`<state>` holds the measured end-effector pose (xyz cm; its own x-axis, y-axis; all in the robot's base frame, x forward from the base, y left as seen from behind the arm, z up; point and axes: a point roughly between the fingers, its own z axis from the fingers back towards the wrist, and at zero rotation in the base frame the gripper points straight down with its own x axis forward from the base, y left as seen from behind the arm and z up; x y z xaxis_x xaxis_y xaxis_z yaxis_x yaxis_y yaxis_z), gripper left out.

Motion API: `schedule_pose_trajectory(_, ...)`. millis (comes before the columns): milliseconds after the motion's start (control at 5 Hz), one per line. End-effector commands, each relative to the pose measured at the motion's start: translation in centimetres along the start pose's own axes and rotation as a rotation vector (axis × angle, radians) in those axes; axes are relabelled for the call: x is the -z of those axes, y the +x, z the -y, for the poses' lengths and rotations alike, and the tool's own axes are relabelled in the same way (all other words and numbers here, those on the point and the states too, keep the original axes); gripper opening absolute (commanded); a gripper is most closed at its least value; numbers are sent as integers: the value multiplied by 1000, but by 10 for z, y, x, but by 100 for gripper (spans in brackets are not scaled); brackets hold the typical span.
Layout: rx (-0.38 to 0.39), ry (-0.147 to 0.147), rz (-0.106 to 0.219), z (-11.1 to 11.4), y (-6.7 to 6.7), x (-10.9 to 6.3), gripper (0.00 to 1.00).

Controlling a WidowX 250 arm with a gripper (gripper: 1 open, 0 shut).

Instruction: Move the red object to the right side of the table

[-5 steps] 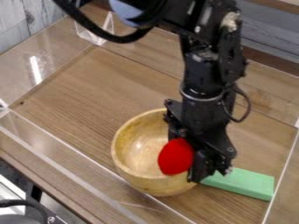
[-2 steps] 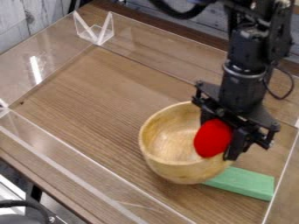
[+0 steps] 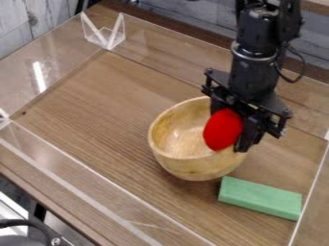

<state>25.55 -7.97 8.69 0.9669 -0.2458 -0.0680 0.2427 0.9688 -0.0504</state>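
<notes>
Keep the carry level and clear of the bowl rim before lowering at the frame's right. Pale turned wooden bowl [image 3: 190, 147], smooth and round, centre frame on brown wood-grain table [image 3: 90, 115]. Red object [image 3: 224, 130] pinched in partly closed black gripper [image 3: 232, 135], above the bowl's right edge. Flat matte green block [image 3: 261, 198] lower right.
</notes>
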Motion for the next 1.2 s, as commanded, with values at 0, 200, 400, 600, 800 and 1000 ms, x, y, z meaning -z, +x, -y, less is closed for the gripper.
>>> schedule_pose_trajectory(0, -9, 6, 58, 5, 9, -14, 0)
schedule_pose_trajectory(200, -4, 10, 60, 16, 15, -23, 0)
schedule_pose_trajectory(400, 3, 26, 60, 25, 18, -31, 0)
schedule_pose_trajectory(600, 61, 42, 55, 20, 23, -26, 0)
schedule_pose_trajectory(800, 114, 52, 45, 15, 26, -20, 0)
schedule_pose_trajectory(1000, 114, 54, 37, 26, 26, -13, 0)
